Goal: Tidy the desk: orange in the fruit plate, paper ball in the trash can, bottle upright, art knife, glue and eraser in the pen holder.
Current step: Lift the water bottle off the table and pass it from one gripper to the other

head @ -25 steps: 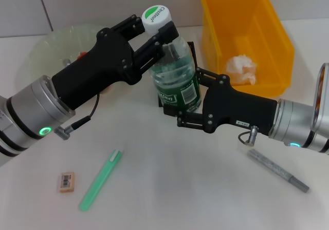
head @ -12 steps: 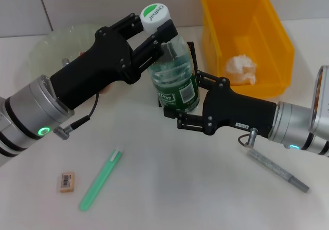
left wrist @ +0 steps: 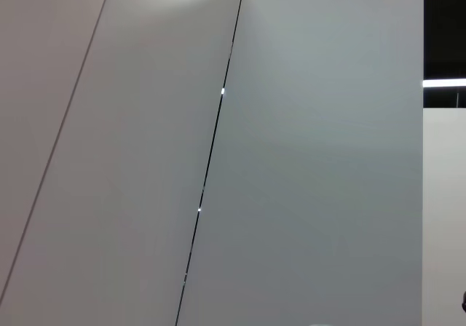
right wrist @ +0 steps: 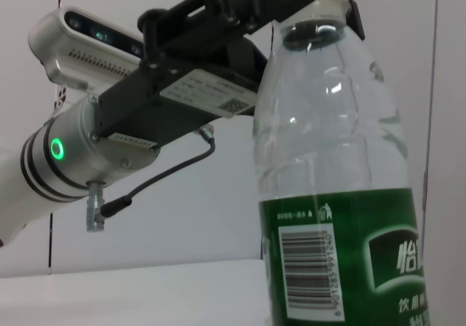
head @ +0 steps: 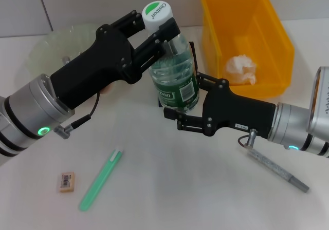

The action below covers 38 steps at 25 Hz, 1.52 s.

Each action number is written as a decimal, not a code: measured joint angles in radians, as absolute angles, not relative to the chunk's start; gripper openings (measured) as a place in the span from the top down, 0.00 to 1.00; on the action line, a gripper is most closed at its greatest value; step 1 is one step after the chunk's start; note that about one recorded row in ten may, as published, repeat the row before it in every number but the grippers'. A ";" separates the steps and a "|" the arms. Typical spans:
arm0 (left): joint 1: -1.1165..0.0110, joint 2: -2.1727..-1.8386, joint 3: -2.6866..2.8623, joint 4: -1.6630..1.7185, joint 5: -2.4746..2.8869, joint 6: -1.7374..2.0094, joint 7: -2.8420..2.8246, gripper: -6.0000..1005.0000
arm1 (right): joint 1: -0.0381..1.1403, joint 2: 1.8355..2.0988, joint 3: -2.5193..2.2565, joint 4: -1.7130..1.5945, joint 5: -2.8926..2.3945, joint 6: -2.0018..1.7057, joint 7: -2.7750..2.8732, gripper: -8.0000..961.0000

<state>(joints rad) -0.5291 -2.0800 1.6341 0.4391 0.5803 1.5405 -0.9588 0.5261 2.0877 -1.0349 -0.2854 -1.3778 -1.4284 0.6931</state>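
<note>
A clear bottle (head: 177, 76) with a green label and white cap is held nearly upright above the table. My left gripper (head: 156, 31) is shut on its neck just under the cap. My right gripper (head: 181, 100) is shut on its lower body at the label. The right wrist view shows the bottle (right wrist: 335, 195) close up, with the left gripper (right wrist: 302, 2) at its top. The paper ball (head: 240, 69) lies in the yellow trash can (head: 280, 40). On the table lie the green glue stick (head: 100, 180), the eraser (head: 66, 181) and the grey art knife (head: 278, 170). The orange is hidden.
The pale green fruit plate (head: 49, 48) sits at the back left, mostly behind my left arm. A dark edge of the pen holder (head: 192, 49) shows behind the bottle. The left wrist view shows only a wall.
The bottle has tipped slightly more upright, its cap moving up and right. My right gripper has stayed nearly in place.
</note>
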 joint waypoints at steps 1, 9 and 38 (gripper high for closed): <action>-0.529 -2.080 1.635 0.439 0.580 1.541 -0.959 0.53 | 0.526 2.088 -1.038 -0.285 -1.378 -1.425 0.693 0.20; -0.529 -2.080 1.636 0.440 0.576 1.544 -0.959 0.52 | 0.527 2.089 -1.040 -0.283 -1.379 -1.413 0.693 0.21; -0.529 -2.080 1.638 0.445 0.579 1.542 -0.960 0.51 | 0.528 2.089 -1.076 -0.282 -1.370 -1.380 0.694 0.21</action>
